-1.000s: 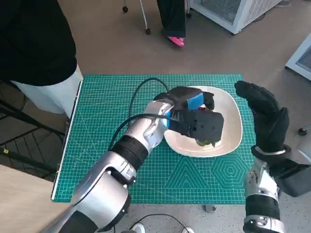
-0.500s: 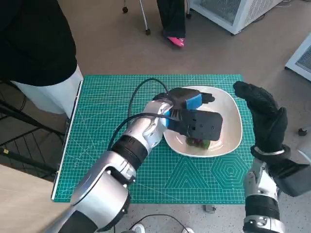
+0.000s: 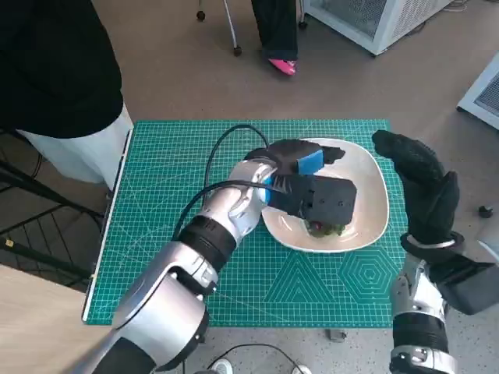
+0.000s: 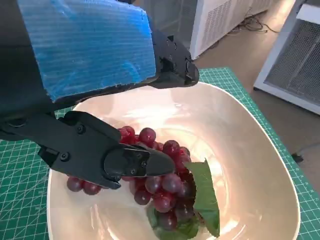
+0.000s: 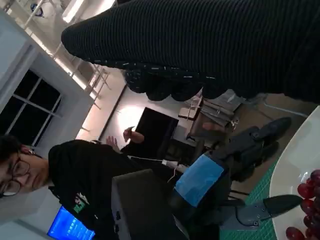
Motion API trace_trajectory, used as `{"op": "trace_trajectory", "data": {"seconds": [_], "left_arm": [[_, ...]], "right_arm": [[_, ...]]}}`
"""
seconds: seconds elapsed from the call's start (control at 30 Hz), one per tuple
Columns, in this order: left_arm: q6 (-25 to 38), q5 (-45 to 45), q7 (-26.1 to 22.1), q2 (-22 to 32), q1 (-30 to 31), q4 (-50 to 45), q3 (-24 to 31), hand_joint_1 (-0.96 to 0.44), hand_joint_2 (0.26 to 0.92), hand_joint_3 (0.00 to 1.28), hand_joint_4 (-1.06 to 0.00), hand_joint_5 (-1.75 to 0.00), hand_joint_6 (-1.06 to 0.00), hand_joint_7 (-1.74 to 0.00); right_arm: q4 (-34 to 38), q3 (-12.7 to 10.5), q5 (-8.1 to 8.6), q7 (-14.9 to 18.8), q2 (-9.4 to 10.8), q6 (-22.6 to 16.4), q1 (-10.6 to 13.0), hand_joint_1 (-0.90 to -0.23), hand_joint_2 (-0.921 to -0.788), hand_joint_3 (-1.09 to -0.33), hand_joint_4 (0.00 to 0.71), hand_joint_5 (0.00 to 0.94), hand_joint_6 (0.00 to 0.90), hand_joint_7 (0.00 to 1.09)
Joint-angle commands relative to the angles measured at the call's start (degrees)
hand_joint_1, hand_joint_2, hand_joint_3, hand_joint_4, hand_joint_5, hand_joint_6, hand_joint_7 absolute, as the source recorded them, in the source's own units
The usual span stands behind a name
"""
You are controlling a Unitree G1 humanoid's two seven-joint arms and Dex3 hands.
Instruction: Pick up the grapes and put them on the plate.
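A bunch of dark red grapes (image 3: pixel 326 228) with a green leaf lies in the white plate (image 3: pixel 373 195) on the green mat. My left hand (image 3: pixel 316 191) hovers just over the bunch, which mostly hides it in the head view. In the left wrist view the grapes (image 4: pixel 160 185) rest on the plate (image 4: pixel 250 150), and the left hand (image 4: pixel 95 75) has its fingers apart, one passing over the bunch without gripping it. My right hand (image 3: pixel 425 187) is raised beside the plate's right rim and holds nothing. The right wrist view shows the glove (image 5: pixel 200 45), the left hand (image 5: pixel 200 180) and a few grapes (image 5: pixel 305 192).
The green cutting mat (image 3: pixel 171 179) covers the table. A person in a black top (image 3: pixel 62 78) stands at the left edge, and a pink shoe (image 3: pixel 282 66) shows beyond the table. White equipment (image 3: pixel 374 19) stands at the back right. A person (image 5: pixel 75 170) appears in the right wrist view.
My left hand has drawn back slightly toward the plate's middle, and the grapes beneath it now lie on the plate. The right hand has barely moved.
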Motion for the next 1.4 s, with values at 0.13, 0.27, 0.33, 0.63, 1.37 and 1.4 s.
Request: {"op": "trace_trajectory", "data": {"seconds": [0.13, 0.27, 0.33, 0.63, 1.37, 1.4], "left_arm": [[-4.4, -2.7, 3.0, 4.8, 1.9, -4.4, 3.2, -0.66, 0.921, 0.41, -0.16, 0.00, -0.31, 0.00], [-8.1, -5.5, 4.7, 7.7, 5.9, -9.4, 6.2, -0.64, 0.921, 0.43, -0.16, 0.00, -0.31, -0.01], [-10.7, -7.6, 5.3, 9.4, 8.5, -12.2, 8.1, -0.64, 0.921, 0.45, -0.17, -0.01, -0.31, -0.01], [-20.8, -19.2, 3.0, 14.3, 20.7, -23.7, 17.3, -0.65, 0.921, 0.55, -0.19, -0.01, -0.32, -0.01], [-26.9, -45.2, -10.3, 13.3, 42.9, -39.5, 30.8, -0.65, 0.921, 0.64, -0.19, 0.00, -0.30, 0.00], [-27.2, -45.4, -10.3, 13.1, 43.7, -40.1, 31.0, -0.66, 0.921, 0.64, -0.18, 0.00, -0.30, 0.00]], "right_arm": [[0.9, 0.6, -0.93, -0.2, 0.1, 0.9, 0.0, -0.424, -0.921, -0.644, 0.199, 0.000, 0.200, 0.00], [1.6, 0.9, -1.18, -0.4, 0.3, 0.7, -0.5, -0.423, -0.921, -0.647, 0.195, 0.000, 0.195, 0.00], [1.8, 1.1, -1.43, -0.6, 0.5, 0.6, -0.8, -0.424, -0.921, -0.648, 0.194, 0.001, 0.194, 0.00], [3.8, 1.3, -2.31, -0.8, 1.4, 0.2, -2.3, -0.428, -0.921, -0.632, 0.198, 0.003, 0.196, 0.00], [12.1, 0.0, -0.81, 5.3, 2.5, -1.7, -6.8, -0.488, -0.921, -0.526, 0.238, 0.011, 0.234, 0.02], [12.2, 0.0, -0.80, 5.5, 2.5, -1.9, -6.8, -0.488, -0.921, -0.524, 0.239, 0.011, 0.235, 0.02]]}}
